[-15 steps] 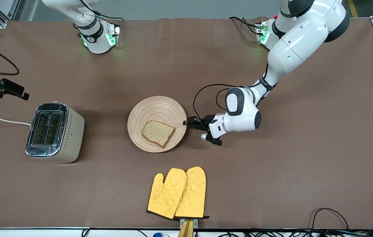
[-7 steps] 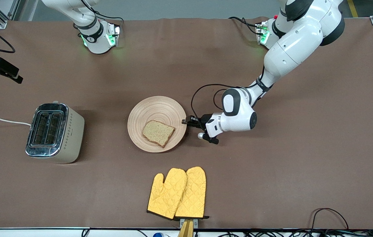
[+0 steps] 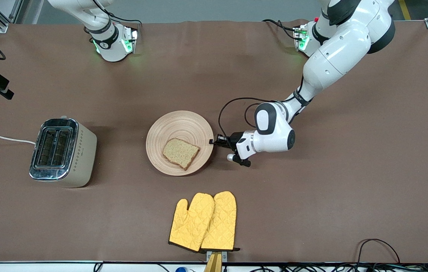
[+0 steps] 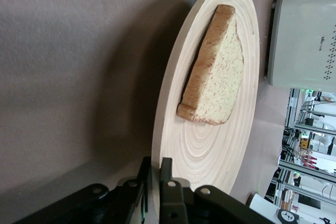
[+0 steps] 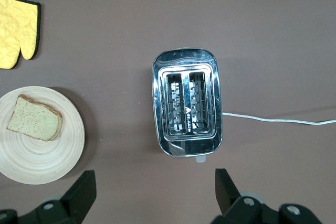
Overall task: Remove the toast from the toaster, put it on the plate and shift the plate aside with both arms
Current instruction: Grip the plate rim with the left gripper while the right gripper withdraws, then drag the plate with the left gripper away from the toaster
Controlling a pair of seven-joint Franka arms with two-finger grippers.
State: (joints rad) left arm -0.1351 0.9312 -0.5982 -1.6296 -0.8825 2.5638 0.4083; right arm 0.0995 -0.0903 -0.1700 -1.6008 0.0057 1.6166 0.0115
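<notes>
**Left gripper pinches the plate rim; toast already served**

The left gripper [image 3: 216, 142] lies low at the plate [image 3: 168, 126], at the rim on the side toward the left arm's end of the table. The left wrist view shows its two fingers [image 4: 167, 192] closed tight on the thin wooden edge, one above and one below — a rim pinch, judged the only grip a flat disc offers a narrow jaw. The toast [image 3: 181, 152] lies flat on the plate, off-centre, on the half nearer the front camera, and its crust stops short of the rim. It looks free to slide if the plate tips, so a level drag seems wiser than a lift.

The right gripper [image 5: 152, 195] hangs high over the table near the toaster [image 3: 62, 152], jaws spread wide and empty — that arm waits. Both toaster slots show bare wire, so the toast step is done.

As for room: bare brown table lies around the plate toward the bases and toward the left arm's end. The yellow mitts [image 3: 203, 222] lie nearer the front camera, a small gap from the plate. The toaster and its cord [image 3: 2, 138] stand toward the right arm's end.
</notes>
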